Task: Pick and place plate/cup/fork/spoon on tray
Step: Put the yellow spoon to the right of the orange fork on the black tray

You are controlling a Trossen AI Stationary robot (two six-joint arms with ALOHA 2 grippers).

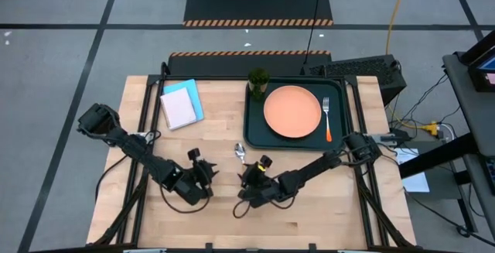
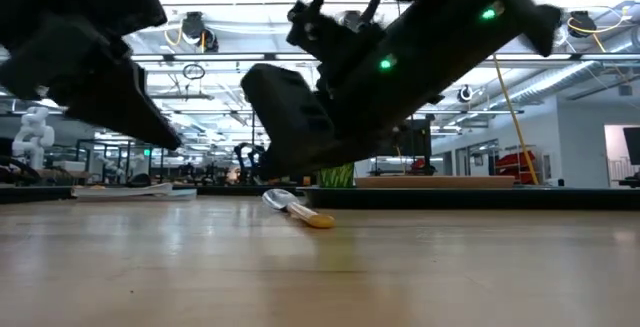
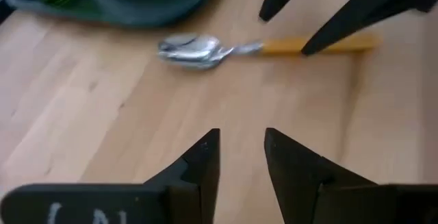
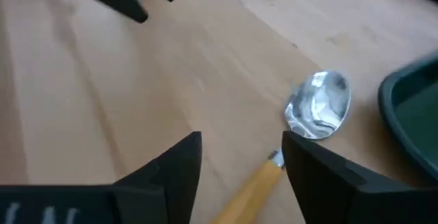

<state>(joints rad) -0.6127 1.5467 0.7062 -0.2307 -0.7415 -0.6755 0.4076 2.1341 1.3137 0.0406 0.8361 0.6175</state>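
- The spoon lies flat on the table, just off the tray's near-left corner, bowl toward the far edge.
- The right gripper is spread open astride the orange handle, clearly nearer.
- The left gripper waits beside, narrowly parted and empty.

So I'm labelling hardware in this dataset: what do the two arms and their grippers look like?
Both arms are dark, near-black jointed links running in from the table's side edges. The left gripper and right gripper each end in two flat, black, wedge-shaped fingers. White markings show on the left wrist housing, green indicator lights glow on an arm in the low view, and black cables loop beside the arms.
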